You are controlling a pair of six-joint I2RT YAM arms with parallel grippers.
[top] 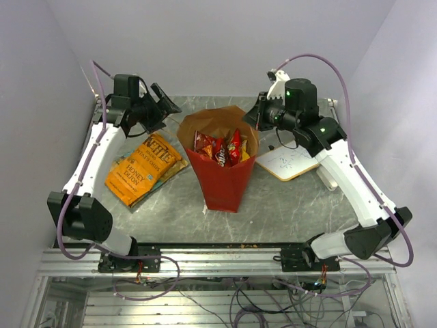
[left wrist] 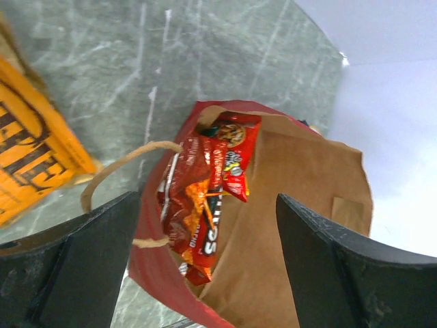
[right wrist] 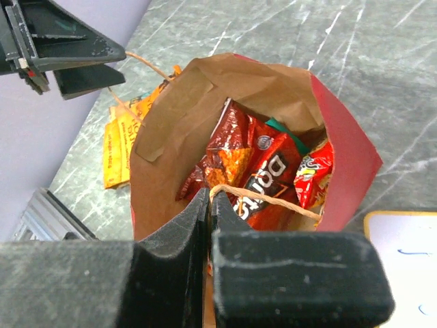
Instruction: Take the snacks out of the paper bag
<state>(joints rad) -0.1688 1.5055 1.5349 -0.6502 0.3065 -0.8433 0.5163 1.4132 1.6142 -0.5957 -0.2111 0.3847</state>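
Observation:
The red paper bag (top: pixel 224 181) stands upright and open mid-table, brown inside. Several snack packets (top: pixel 220 147) fill it: a red Doritos bag (right wrist: pixel 263 184), a small red packet (right wrist: pixel 315 172) and a teal edge (right wrist: pixel 283 133). My right gripper (top: pixel 254 117) is shut on one of the bag's twisted handles, which loops off its tips. My left gripper (top: pixel 164 102) is open and empty above the bag's far-left side (left wrist: pixel 208 201); the Doritos bag (left wrist: pixel 198 205) and a handle (left wrist: pixel 116 167) show below it.
Orange Kettle chip bags (top: pixel 145 169) lie flat on the table, left of the paper bag, and show in the left wrist view (left wrist: pixel 31 157). A white wood-framed board (top: pixel 287 162) lies right of the bag. White walls close in behind and on both sides.

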